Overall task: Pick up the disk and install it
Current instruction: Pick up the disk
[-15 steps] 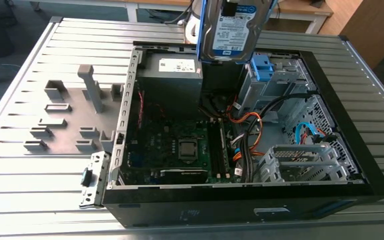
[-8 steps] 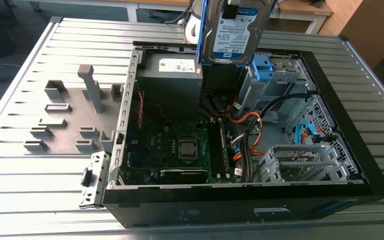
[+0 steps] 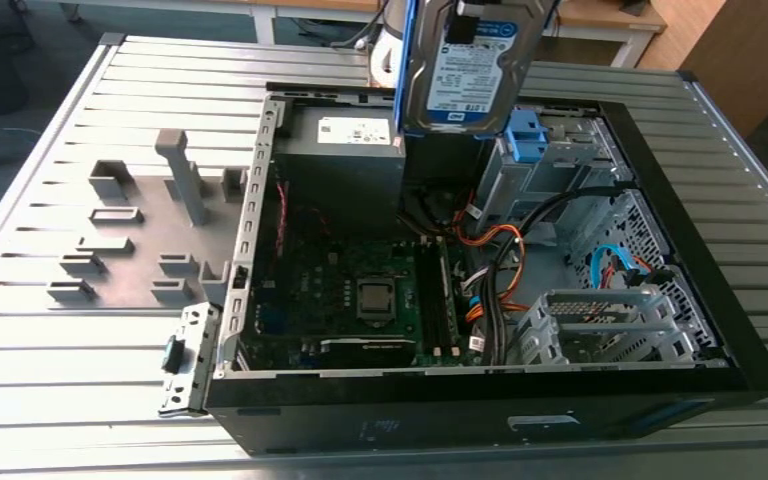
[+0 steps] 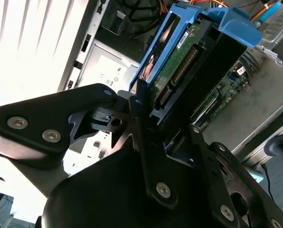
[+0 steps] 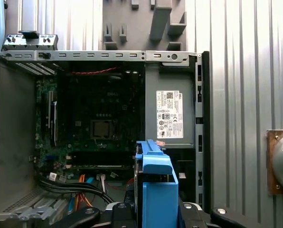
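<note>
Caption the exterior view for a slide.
Gripper holds the disk on end above the open computer case on a slatted table.

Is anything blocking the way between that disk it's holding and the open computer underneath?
The pincer is shut on the disk, held above the open case. No cover lies over the case. Inside, black and orange cables run loose beside the metal drive cage; whether they cross its slot cannot be told.

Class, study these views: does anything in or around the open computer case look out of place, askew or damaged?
Nothing looks damaged. The one part out of place is the disk, clamped in the gripper above the open case rather than seated in a bay. Inside, cables lie loose.
</note>
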Robot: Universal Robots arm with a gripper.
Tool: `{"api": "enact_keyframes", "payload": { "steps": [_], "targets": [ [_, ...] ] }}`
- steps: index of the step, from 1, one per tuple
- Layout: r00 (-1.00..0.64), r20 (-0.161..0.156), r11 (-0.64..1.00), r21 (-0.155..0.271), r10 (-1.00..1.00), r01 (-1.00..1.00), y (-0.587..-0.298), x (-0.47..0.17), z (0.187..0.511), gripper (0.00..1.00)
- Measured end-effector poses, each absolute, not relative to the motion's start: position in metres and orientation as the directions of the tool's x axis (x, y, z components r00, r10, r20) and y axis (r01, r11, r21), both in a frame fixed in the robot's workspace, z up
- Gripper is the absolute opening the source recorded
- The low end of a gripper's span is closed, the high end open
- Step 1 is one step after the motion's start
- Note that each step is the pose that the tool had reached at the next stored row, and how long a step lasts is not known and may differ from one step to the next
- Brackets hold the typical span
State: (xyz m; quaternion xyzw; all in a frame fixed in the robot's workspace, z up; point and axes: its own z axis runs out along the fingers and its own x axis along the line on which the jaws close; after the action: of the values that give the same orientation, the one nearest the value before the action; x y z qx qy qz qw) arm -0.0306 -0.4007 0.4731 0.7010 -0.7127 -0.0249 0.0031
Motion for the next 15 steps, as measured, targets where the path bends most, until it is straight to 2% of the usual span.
{"api": "enact_keyframes", "payload": {
  "steps": [15],
  "targets": [
    [-0.017, -0.03, 0.016, 0.04, -0.999, -0.999, -0.416, -0.031, 0.473, 0.36]
  ]
}}
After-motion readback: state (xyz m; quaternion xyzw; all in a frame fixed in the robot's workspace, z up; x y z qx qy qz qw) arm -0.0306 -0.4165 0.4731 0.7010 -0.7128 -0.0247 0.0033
